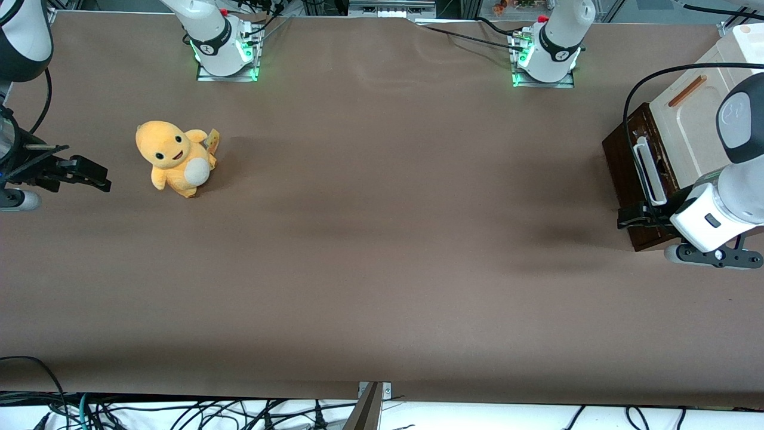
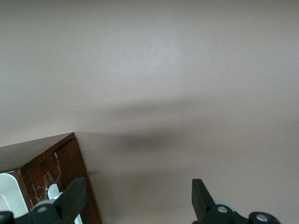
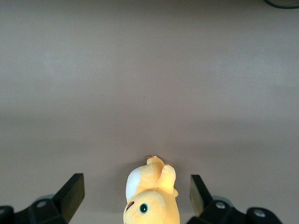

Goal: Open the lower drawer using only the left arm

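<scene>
Hovering at the right edge of the front view, the left arm (image 1: pixel 725 203) brings its gripper (image 1: pixel 634 215) to the nearer end of the white bar handle (image 1: pixel 647 170) on the lower drawer (image 1: pixel 627 161). That drawer's dark brown front sits in the cabinet (image 1: pixel 692 113) at the working arm's end of the table (image 1: pixel 382 239), below the cream panel (image 1: pixel 686 119), and it looks shut or nearly so. In the wrist view the fingers (image 2: pixel 72 198) stand wide apart and hold nothing; one finger lies across the drawer's front, overlapping the handle, the other over bare table.

The step in hand is judged to be lining up on the handle. To do it well, the gripper should shift along the bar toward its middle, so that both fingers bracket it before closing. Gripping at the very end risks twisting the drawer and jamming it. Once closed firmly, the pull should run straight out from the drawer front, level with the table.

An orange plush toy (image 1: pixel 173 158) lies at the left of the front view, well apart.
</scene>
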{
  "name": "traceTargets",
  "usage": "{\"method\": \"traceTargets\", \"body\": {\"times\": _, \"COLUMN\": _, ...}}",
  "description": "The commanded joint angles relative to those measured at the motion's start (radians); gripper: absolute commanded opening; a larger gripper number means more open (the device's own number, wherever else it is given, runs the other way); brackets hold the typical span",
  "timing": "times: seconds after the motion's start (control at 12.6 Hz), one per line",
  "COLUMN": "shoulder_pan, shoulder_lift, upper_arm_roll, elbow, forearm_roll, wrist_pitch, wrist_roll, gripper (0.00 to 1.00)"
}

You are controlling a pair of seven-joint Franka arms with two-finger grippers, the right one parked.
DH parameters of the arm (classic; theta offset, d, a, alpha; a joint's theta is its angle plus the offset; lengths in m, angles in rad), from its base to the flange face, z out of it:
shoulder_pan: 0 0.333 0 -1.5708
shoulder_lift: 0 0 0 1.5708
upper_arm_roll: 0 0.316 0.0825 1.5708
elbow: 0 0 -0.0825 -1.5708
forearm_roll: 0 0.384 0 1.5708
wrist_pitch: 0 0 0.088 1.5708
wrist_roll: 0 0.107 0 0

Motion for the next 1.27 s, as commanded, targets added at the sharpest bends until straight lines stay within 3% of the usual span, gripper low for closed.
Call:
{"method": "traceTargets", "body": {"times": 0.0, "shoulder_pan": -0.002, "shoulder_lift": -0.005, "upper_arm_roll": 0.0, "elbow": -0.015, "forearm_roll": 0.018, "wrist_pitch": 0.012, "wrist_roll": 0.014, "gripper": 1.0}}
{"method": "traceTargets", "body": {"times": 1.19, "shoulder_pan": -0.013, "shoulder_lift": -0.005, "upper_arm_roll": -0.001, "elbow": -0.001, "forearm_roll": 0.015, "wrist_pitch": 0.012, "wrist_roll": 0.011, "gripper": 1.0}}
